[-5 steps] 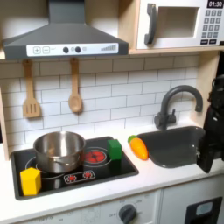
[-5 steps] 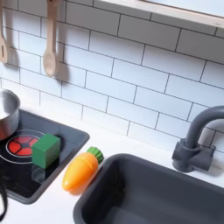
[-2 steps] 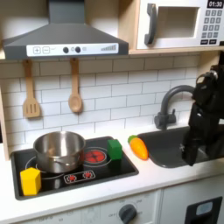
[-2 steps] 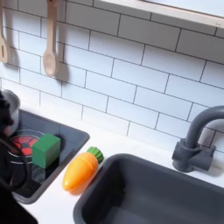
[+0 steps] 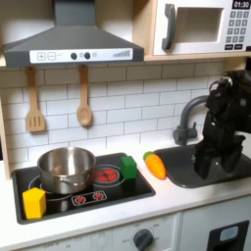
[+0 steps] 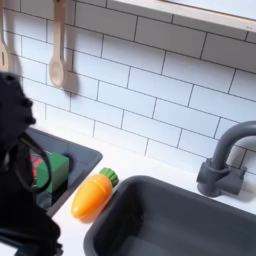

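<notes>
- A toy kitchen with a white tabletop (image 5: 147,201) set against a wall of white brick-pattern tiles.
- In the first exterior view, the black robot arm stands over the dark sink (image 5: 186,162) at the first exterior view's right. Its gripper (image 5: 206,169) points down into the basin; it is wide open.
- In the second exterior view, the arm is a dark, blurred shape at the second exterior view's left edge.
- An orange toy carrot (image 5: 155,164) with a green top lies on the tabletop between the sink and the black stovetop (image 5: 83,199), nearest to the gripper but apart from it. It also appears in the second exterior view (image 6: 93,194).
- A green block (image 5: 127,168) sits on the stovetop's corner, near the carrot.
- A silver pot (image 5: 66,170) stands on the stovetop, beside a red burner.
- A yellow block (image 5: 34,203) sits at the stovetop's front corner.
- A dark curved faucet (image 5: 196,113) rises behind the sink.
- A wooden spatula (image 5: 34,103) and wooden spoon (image 5: 84,98) hang on the tiles.
- A grey range hood (image 5: 71,41) hangs above the stovetop, with a microwave (image 5: 201,26) above the sink.
</notes>
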{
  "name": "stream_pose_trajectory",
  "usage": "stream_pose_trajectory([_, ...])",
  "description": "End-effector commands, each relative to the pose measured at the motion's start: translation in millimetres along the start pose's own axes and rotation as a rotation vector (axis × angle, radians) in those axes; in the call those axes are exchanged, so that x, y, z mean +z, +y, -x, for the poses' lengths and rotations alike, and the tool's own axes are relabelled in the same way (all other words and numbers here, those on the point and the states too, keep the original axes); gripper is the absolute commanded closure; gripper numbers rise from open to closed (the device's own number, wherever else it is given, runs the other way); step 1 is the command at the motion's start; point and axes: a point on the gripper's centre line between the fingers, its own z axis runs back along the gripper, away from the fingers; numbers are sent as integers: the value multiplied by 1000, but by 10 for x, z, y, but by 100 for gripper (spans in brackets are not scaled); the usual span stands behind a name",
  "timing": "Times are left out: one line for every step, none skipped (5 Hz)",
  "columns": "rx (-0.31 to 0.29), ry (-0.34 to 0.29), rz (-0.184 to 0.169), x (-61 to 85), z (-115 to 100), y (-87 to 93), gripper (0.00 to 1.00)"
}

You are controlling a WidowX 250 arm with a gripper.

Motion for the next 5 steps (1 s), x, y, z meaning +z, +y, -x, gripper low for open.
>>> stream_pose_trajectory([9,-31,0,-64,-252,-31,0])
stream_pose_trajectory([21,-35,-4,-105,-364,-47,0])
stream_pose_trajectory([13,-40,-6,-131,-511,-99,0])
stream_pose_trajectory([11,-52,-10,-148,-654,-125,0])
stream_pose_trajectory([17,-45,-34,-183,-795,-117,0])
